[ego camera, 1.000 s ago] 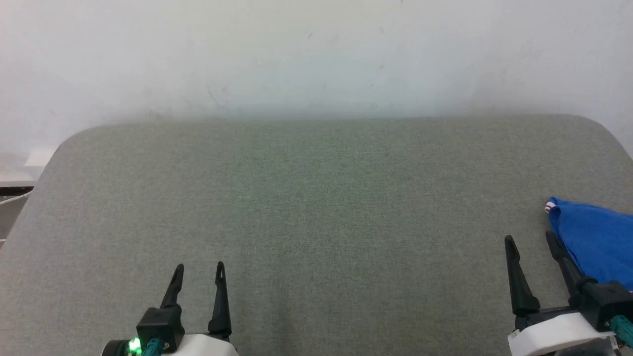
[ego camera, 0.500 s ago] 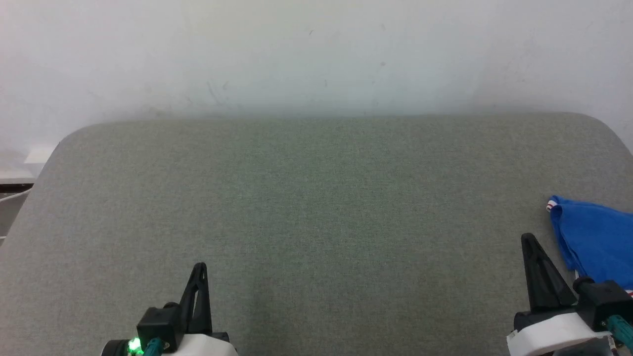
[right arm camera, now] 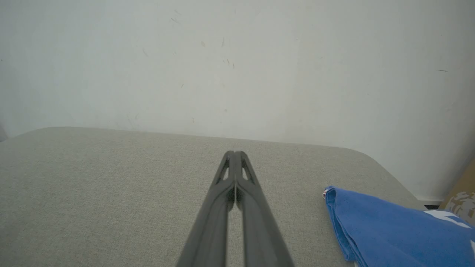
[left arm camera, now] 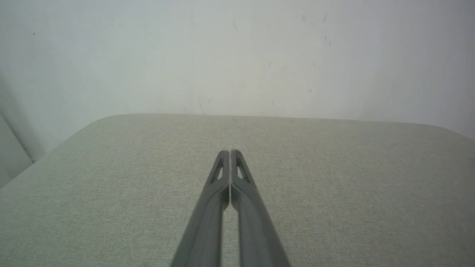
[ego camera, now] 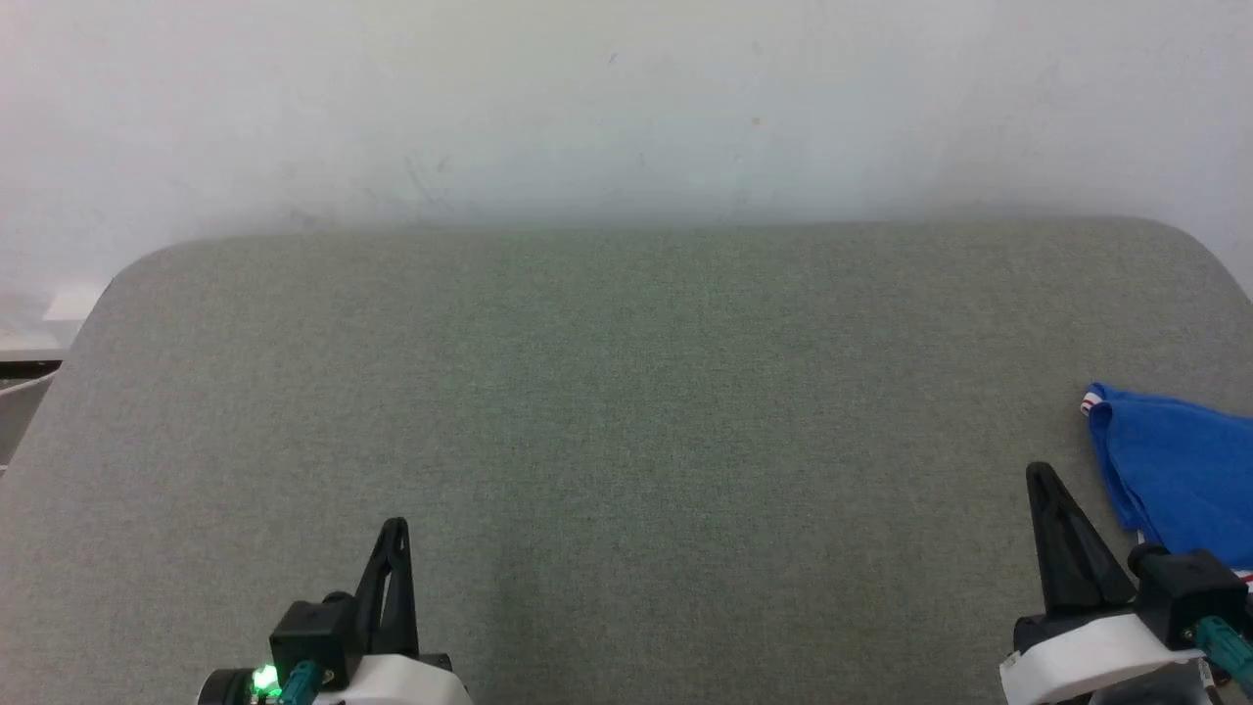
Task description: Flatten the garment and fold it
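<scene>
Low in the head view, my left gripper [ego camera: 394, 534] sits clenched on nothing at lower left, right gripper [ego camera: 1040, 480] likewise at lower right, both over the grey-green padded table [ego camera: 626, 392]. I read it as a parked start pose, nothing grabbed yet. The garment [ego camera: 1175, 470] lies bunched at the table's right edge, just beside my right fingers and partly cut off by the frame. Left wrist view: fingers pressed together, bare fabric ahead, white wall [left arm camera: 237, 55] behind, nothing blocking. Right wrist view: fingers shut tight, blue garment to their right and apart from them, some white print showing. A tan patterned object [right arm camera: 462, 202] sits past the table edge, can't tell what. I'd need the claws released before any pick.
</scene>
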{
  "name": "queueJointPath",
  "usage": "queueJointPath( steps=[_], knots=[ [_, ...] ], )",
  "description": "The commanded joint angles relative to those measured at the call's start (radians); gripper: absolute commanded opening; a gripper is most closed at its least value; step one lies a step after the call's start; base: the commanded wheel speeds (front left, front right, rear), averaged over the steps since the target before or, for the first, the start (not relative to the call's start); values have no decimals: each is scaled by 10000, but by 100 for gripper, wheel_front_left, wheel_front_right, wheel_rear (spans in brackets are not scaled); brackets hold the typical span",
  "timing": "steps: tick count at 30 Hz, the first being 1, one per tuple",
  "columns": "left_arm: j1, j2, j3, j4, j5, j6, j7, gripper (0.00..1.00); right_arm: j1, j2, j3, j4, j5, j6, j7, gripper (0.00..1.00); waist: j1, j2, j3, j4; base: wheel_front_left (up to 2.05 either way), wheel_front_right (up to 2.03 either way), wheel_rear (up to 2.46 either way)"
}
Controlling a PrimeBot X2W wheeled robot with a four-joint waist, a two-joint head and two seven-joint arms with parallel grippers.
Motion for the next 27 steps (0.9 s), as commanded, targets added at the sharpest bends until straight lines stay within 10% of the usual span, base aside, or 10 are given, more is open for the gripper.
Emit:
queueJointPath(
  steps=[1,27],
  knots=[
    [-99,-1,58,-77,118,-92,58,0,-98,47,48,-52,-91,-3,51,0,0,1,7,-3,0,0,0],
    [-280,-2,201,-361,318,-242,588,0,-289,131,169,-145,-236,-7,527,0,-1,1,147,-63,0,0,0]
  ],
)
